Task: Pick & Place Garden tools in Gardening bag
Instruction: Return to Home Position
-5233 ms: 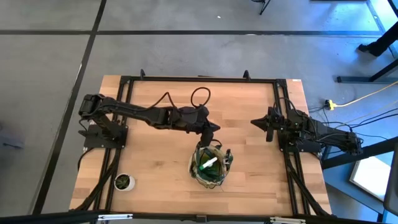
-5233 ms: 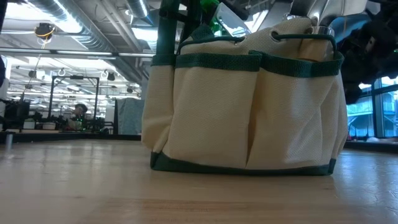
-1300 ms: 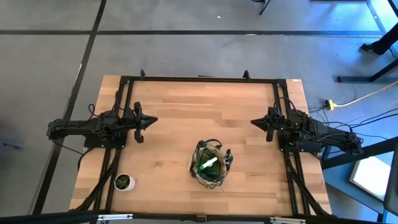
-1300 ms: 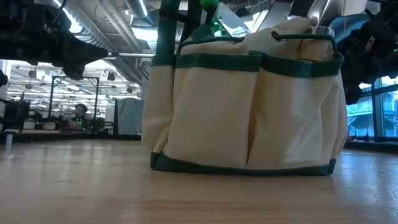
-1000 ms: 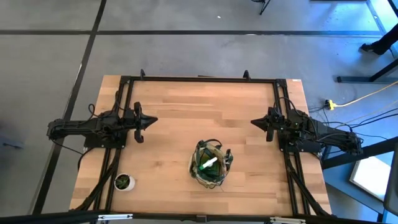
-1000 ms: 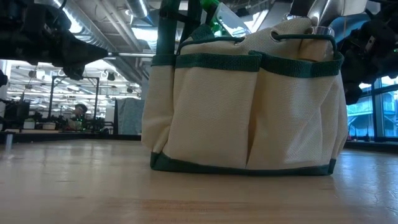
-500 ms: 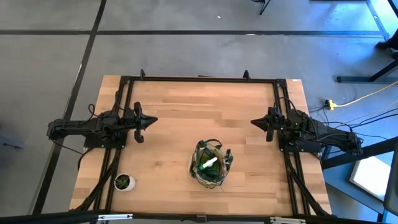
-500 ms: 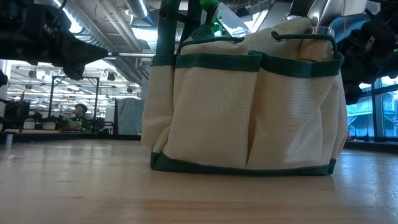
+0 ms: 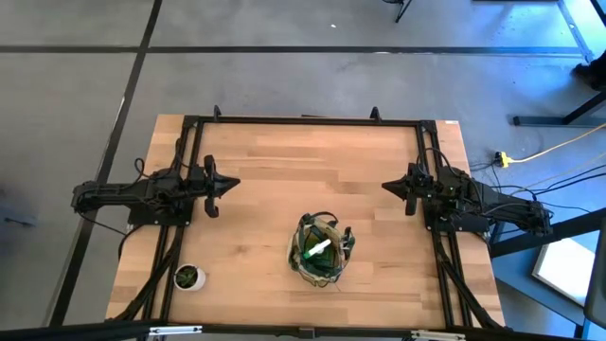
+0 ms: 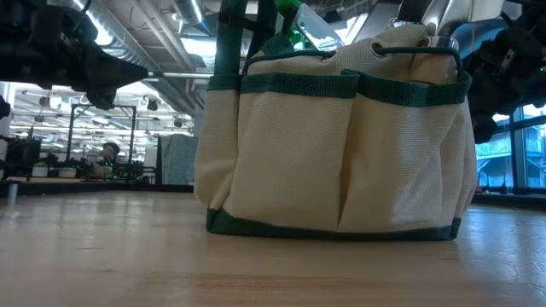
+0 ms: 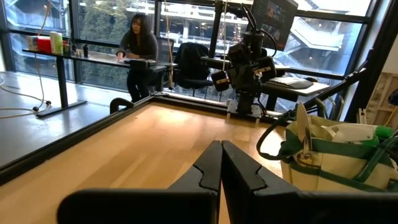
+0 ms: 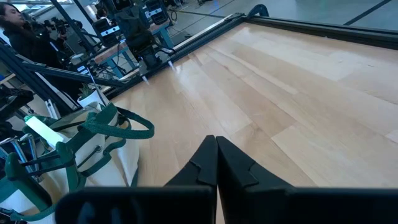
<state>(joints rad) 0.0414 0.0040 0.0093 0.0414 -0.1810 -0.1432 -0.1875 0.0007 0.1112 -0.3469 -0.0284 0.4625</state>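
The gardening bag (image 9: pixel 320 250) stands upright on its base near the table's front middle; in the low view it is a khaki tote (image 10: pixel 341 145) with green trim. Garden tools stick out of it: a green spray bottle with white trigger (image 9: pixel 317 248), and handles (image 11: pixel 305 130) at its rim. My left gripper (image 9: pixel 232 183) is shut at the table's left edge, drawn back, holding nothing. My right gripper (image 9: pixel 386 186) is shut at the right edge, also empty. Their shut fingers show in the wrist views (image 11: pixel 221 163) (image 12: pixel 216 155).
A small potted plant (image 9: pixel 188 277) stands at the table's front left corner. A black frame (image 9: pixel 303 120) runs around the tabletop. Bare wood lies between the two grippers and behind the bag. A person (image 11: pixel 138 40) stands at a desk beyond the table.
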